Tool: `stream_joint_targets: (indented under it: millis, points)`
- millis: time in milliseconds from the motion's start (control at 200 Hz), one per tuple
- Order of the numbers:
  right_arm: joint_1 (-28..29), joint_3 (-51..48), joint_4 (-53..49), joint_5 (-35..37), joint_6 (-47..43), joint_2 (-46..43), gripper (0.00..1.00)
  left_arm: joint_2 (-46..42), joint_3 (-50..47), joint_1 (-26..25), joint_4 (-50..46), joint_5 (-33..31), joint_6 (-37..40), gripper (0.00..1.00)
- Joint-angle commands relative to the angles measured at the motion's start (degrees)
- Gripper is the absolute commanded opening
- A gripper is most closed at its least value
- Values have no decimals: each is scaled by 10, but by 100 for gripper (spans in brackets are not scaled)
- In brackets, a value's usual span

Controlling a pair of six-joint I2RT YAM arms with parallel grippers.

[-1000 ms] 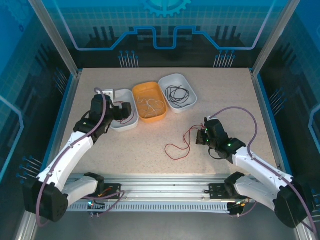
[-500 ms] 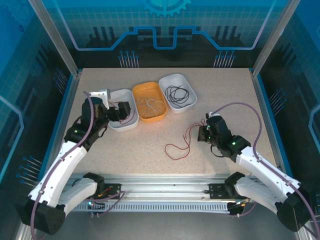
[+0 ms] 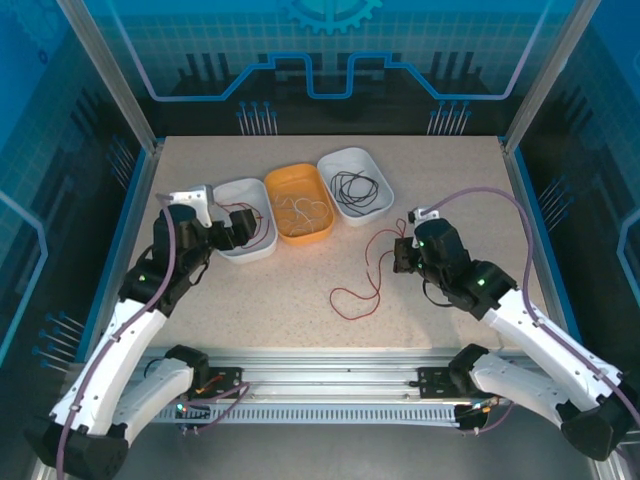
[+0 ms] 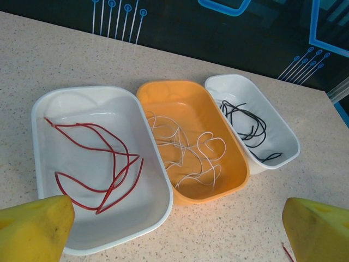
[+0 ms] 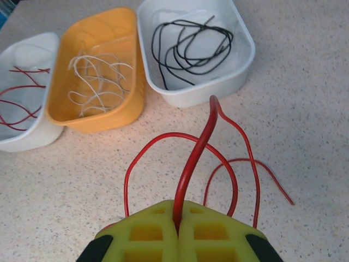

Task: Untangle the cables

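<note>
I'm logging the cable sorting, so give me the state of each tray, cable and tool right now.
Left tool: open, empty.
Right tool: shut on the loose red cable.
Loose red cable: partly lifted, rest lying on the table.
Left white tray: holds a second red cable.
Orange tray: holds the white cable.
Right white tray: holds the black cable.

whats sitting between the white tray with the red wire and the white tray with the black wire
An oblong orange plastic tray holding loose thin white wires sits between them, plain in the left wrist view.
</note>
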Motion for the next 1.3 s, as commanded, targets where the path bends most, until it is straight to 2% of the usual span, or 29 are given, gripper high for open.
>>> stream_joint_targets:
  millis: [0, 160, 310, 665, 885, 1136, 1296]
  points:
    - [23, 50, -15, 3, -23, 11, 0, -11, -12, 4, -11, 6, -17, 99]
    - [62, 117, 2, -11, -54, 65, 0, -20, -19, 4, -19, -20, -36, 99]
    - [101, 202, 17, -21, -100, 149, 0, -41, -30, 4, -37, -76, -69, 99]
    - [137, 439, 45, -67, -182, 411, 0, -155, -49, 4, -59, -169, -122, 99]
    - [140, 595, 46, -116, -202, 571, 0, -186, -37, 4, -89, -184, -117, 99]
    - [142, 776, 10, -148, -207, 736, 0, -189, -33, 4, -95, -174, -116, 99]
    - [141, 835, 10, -133, -211, 801, 0, -188, -36, 4, -95, -168, -116, 99]
